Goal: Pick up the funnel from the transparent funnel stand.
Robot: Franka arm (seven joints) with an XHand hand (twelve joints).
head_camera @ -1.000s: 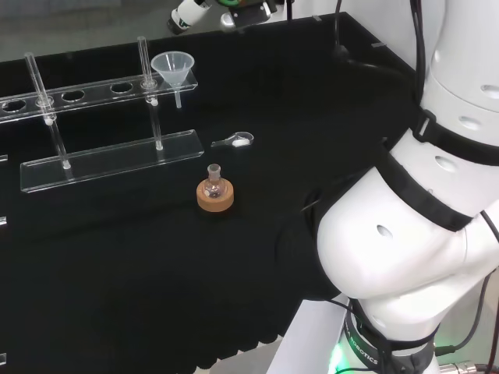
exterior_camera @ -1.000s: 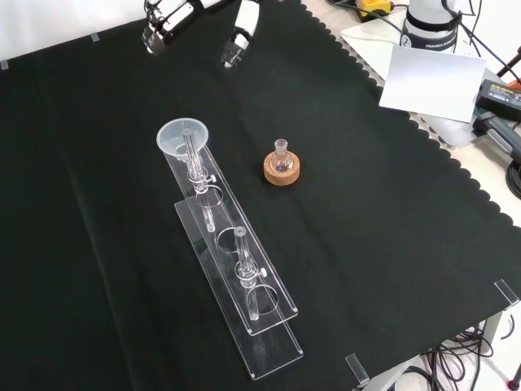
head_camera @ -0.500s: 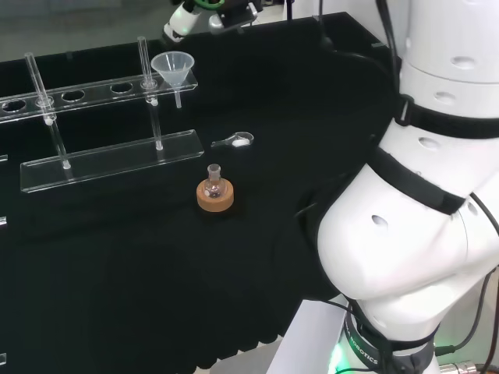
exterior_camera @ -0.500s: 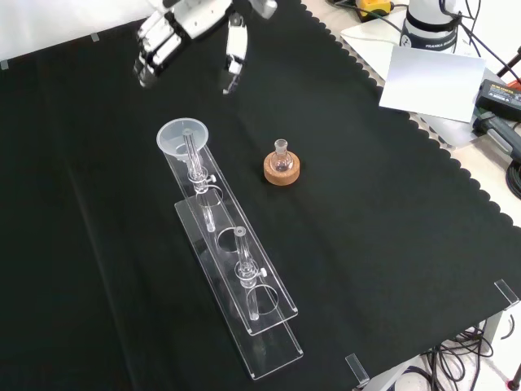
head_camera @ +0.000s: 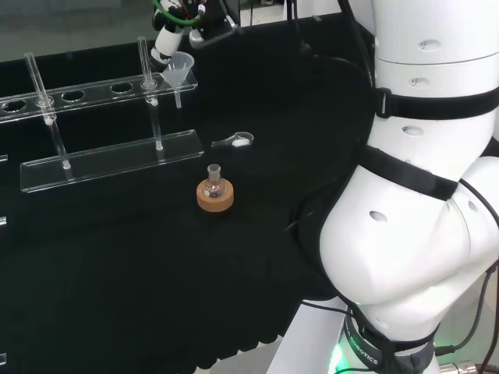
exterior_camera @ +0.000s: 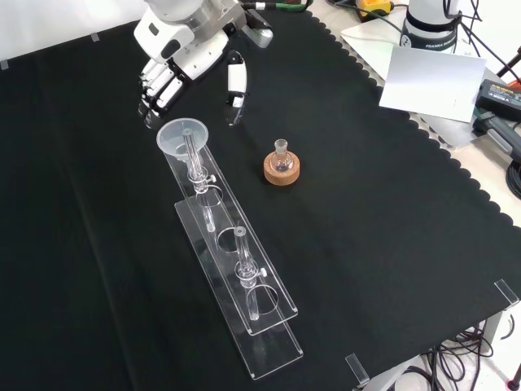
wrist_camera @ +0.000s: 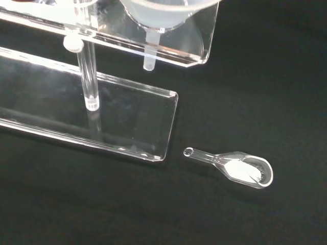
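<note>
The funnel (exterior_camera: 183, 136) is seated upright in the end hole of the clear stand (exterior_camera: 244, 303), at the end nearest the robot hand (exterior_camera: 181, 50). Its wide mouth is turned upward and its stem (wrist_camera: 148, 57) points straight down through the upper shelf, so the long axis is vertical. In the wrist view the funnel is cut off above the cone. The robot hand is held just above and beside the funnel rim, with fingers (exterior_camera: 156, 91) and thumb (exterior_camera: 235, 88) spread and nothing held. A small flask on a cork ring (exterior_camera: 282, 169) is seen nearby on the tabletop (exterior_camera: 391, 212). A clear scoop with white powder (wrist_camera: 240, 169) lies beside the stand's base; in the front view it cannot be seen.
</note>
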